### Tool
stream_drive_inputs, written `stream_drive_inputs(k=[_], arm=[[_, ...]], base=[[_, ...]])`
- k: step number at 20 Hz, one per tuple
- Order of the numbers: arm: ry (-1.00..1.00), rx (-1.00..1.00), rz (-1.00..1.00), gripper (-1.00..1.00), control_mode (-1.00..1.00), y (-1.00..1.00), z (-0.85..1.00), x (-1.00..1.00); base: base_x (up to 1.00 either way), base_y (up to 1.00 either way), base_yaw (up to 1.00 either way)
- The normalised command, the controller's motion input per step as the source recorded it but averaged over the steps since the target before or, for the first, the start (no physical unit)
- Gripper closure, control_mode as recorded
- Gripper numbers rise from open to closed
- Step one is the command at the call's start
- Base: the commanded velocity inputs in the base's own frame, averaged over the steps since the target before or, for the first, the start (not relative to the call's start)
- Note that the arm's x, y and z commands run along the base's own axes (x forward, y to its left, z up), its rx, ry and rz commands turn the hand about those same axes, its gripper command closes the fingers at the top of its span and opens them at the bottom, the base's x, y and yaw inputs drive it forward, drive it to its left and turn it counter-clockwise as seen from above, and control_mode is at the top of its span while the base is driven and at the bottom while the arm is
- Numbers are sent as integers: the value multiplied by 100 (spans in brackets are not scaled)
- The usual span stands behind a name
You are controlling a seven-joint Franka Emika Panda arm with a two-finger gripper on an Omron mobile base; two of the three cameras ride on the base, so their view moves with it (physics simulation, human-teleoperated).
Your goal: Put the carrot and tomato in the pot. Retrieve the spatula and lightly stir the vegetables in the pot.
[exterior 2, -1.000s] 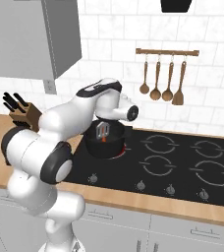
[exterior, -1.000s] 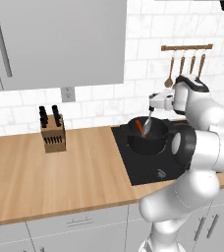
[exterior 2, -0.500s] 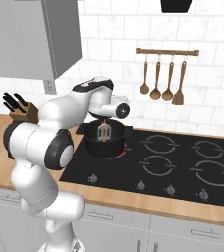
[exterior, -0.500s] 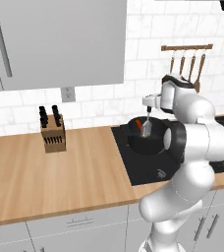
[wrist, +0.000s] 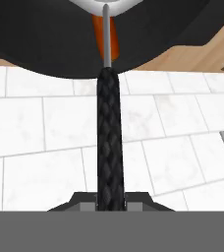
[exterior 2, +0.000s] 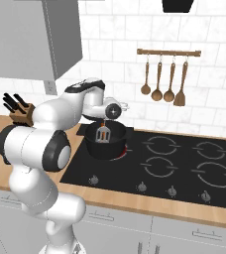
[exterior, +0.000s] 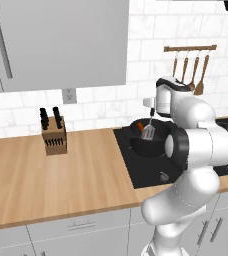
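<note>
Here, jaws clamped on spatula (wrist: 107, 142) handle in hand cam, base cams give slotted head over pot (exterior 2: 105, 147), carrot (exterior: 140, 126) inside.

Matt black pot (exterior 2: 105, 145), metal-headed spatula (exterior 2: 103, 134), wooden counter (exterior: 46, 175)

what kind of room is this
A rendered home kitchen, it seems: a black cooktop set into a wooden counter, a knife block, and wooden spoons hanging on a white tiled wall.
</note>
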Motion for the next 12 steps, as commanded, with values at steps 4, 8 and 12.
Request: stream_drive_inputs(k=[4,8,12], arm=[[2,10,-16,100,-100,-1,-10,-13],[-5,0,-17,100,-100,-2,34,16],[-2,0,-19,100,-100,-1,22,14]], base=[[0,0,0],[0,0,0],[0,0,0]])
